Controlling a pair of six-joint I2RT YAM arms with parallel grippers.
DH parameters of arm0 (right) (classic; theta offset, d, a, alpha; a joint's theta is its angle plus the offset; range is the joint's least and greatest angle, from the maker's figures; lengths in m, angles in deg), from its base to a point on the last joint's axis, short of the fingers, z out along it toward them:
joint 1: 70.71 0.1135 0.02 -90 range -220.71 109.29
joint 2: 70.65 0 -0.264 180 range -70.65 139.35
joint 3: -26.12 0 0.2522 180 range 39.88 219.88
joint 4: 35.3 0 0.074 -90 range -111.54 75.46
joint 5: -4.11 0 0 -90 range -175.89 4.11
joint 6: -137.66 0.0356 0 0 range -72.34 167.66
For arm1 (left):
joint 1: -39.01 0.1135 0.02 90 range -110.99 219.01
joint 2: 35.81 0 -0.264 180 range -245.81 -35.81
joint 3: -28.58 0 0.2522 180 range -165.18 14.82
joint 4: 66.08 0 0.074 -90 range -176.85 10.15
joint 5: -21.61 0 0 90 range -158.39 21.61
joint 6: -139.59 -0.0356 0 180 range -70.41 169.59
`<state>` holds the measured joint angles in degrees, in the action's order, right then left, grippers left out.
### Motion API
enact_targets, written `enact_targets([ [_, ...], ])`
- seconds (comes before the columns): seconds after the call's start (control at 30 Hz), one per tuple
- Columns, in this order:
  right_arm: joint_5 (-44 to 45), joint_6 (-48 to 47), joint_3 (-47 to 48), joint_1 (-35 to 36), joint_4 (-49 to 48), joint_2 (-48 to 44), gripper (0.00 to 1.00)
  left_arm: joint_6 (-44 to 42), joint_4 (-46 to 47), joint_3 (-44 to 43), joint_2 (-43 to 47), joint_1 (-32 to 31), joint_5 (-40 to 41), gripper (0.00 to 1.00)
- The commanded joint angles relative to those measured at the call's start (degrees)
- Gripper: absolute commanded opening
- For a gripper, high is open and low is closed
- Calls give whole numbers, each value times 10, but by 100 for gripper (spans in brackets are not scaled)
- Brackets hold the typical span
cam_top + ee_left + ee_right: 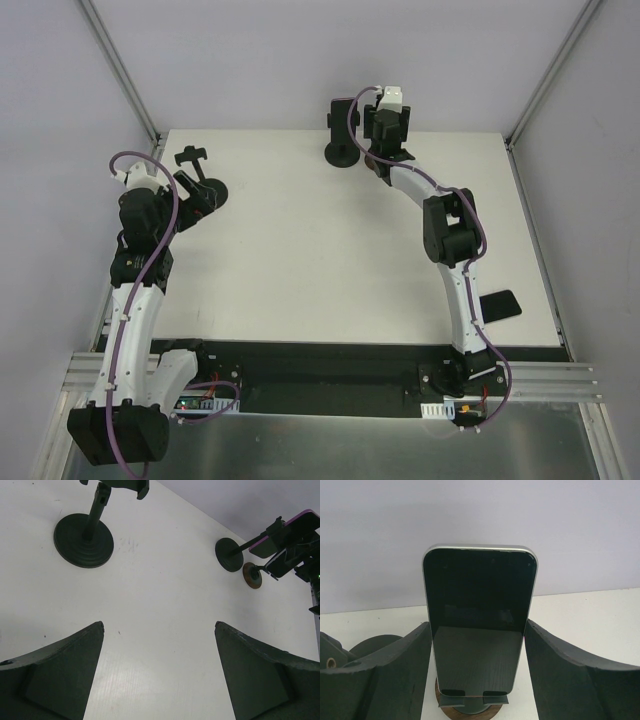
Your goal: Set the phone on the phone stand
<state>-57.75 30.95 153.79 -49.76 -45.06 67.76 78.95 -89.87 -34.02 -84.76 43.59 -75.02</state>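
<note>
1. Right claw (477,624) is closed to the width of the phone (479,605). Its fingers sit against both long edges, with no gap showing on either side.
2. The phone stands upright with its screen facing the right wrist camera and its long axis running up from the table (300,260). Its bottom edge sits in the two small lips of the wooden-based stand (252,575).
3. That stand is near the far edge of the table, a little right of centre. It is just beside a black stand (229,555) that holds another phone.
4. The key relation is that the phone lies straight ahead of the right claw, between its fingers, so the right arm is the one in place.
5. Left claw (159,625) is spread wide and holds nothing. It hangs over the table near the left edge, well apart from the phone, and faces an empty black-based stand (84,540) towards the far-left corner.
6. My judgement is that the phone looks seated. What remains is to open evenly and draw straight back, as a one-sided drag on an edge could tip the light stand.
</note>
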Motion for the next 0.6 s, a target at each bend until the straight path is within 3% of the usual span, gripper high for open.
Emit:
enact_targets([
  [0.0, -4, 6, 25, 1, -54, -11, 1, 6, 13, -16, 0, 5, -15, 91],
  [0.17, 2, 15, 25, 4, -47, -9, 7, 8, 14, -14, 1, 7, -15, 91],
  [0.27, 11, 14, 27, 8, -46, -7, 21, 8, 16, -13, 1, 10, -17, 91],
  [0.47, 6, 10, 29, 8, -43, -9, 61, 8, 18, -13, 0, 10, -19, 91],
  [0.5, 6, 6, 28, 8, -42, -12, 73, 8, 17, -12, -1, 11, -20, 91],
  [0.57, 3, 3, 27, 10, -42, -16, 80, 8, 18, -12, -2, 11, -19, 91],
])
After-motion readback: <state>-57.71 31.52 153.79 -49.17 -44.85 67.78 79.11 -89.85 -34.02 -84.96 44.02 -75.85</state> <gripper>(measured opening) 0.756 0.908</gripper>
